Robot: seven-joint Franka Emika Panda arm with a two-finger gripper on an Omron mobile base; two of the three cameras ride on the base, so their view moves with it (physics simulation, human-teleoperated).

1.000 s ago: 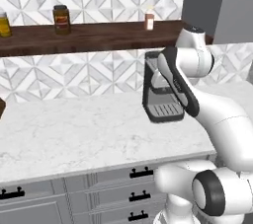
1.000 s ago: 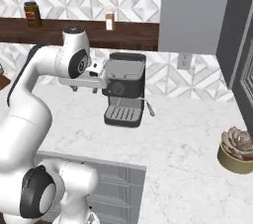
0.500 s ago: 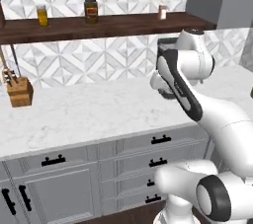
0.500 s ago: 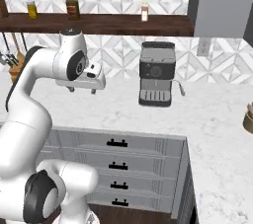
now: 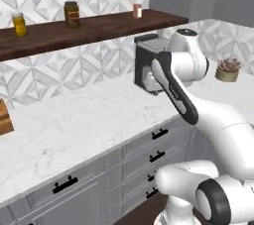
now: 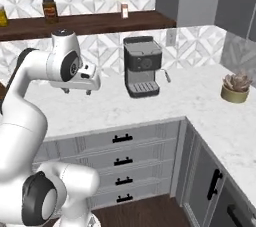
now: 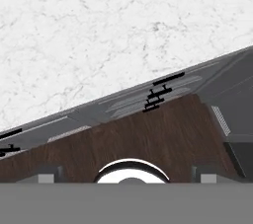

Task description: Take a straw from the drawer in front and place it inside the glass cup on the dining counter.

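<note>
No straw, no glass cup and no dining counter can be found here, so I cannot tell where the straw is. The wide drawer with the flat front is also not to be recognised; the drawers (image 6: 121,157) under the bench (image 6: 165,102) are the narrow ones with black bar handles, and all look closed. My judgement is that the task is at its very beginning: nothing is taken, nothing is placed, and finding and opening the right drawer, picking the straw and bringing it to the cup are all left.

The pincer (image 6: 75,90) hangs above the front part of the bench, at the end of the bent arm, and it points down. It holds nothing as far as I can see. In the hand view its tips (image 7: 48,174) stand well apart at the bottom, so I judge it released.

Around it, a black coffee machine (image 6: 141,66) stands at the back wall, just to the right of the pincer. A small potted plant (image 6: 236,87) sits far right on the bench. Jars (image 5: 72,15) stand on the dark wooden shelf (image 5: 99,25) above. The floor (image 7: 148,139) below is brown wood.
</note>
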